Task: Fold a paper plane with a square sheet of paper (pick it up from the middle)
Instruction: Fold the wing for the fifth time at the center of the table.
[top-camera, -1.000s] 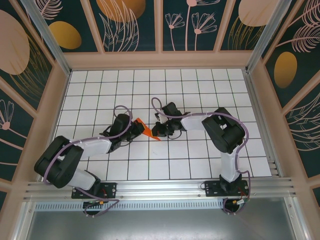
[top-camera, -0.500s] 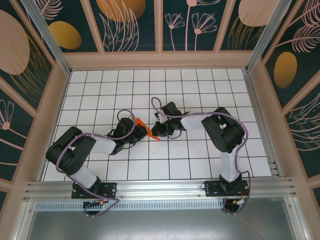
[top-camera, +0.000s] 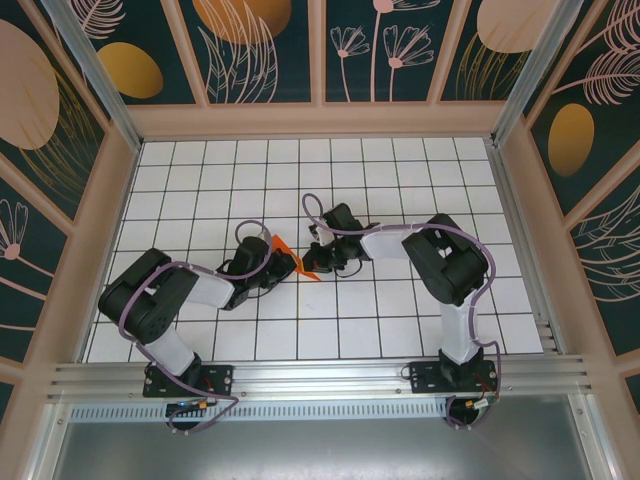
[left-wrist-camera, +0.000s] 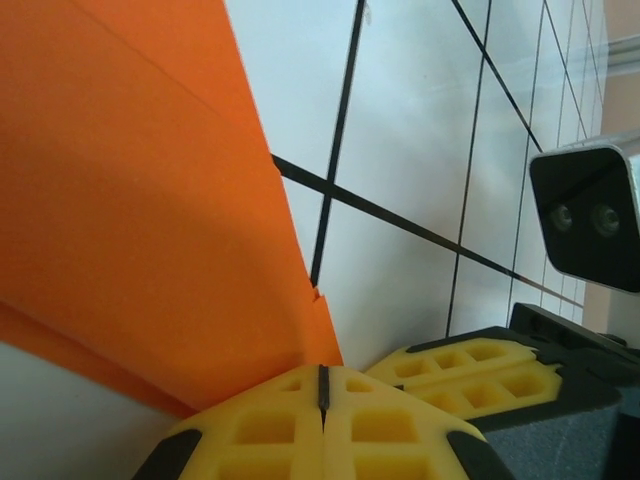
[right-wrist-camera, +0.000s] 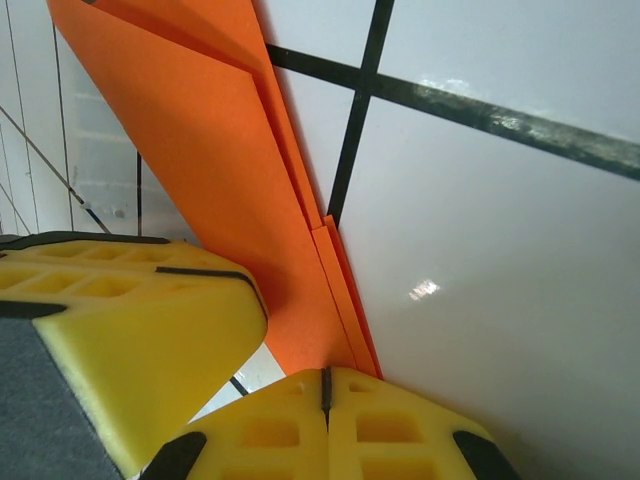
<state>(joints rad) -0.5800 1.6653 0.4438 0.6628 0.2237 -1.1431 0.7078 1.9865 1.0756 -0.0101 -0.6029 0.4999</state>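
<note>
Top external view puts the orange plane (top-camera: 299, 264) near the bench (top-camera: 400, 170) centre, the right gripper (top-camera: 318, 262) at its 3 o'clock pinching one end and the left gripper (top-camera: 278, 268) at its 9 o'clock closed, tips against it, probably bracing a crease.

White gridded table (top-camera: 400, 330); teal floral wall panels (top-camera: 270, 50) around it.
</note>
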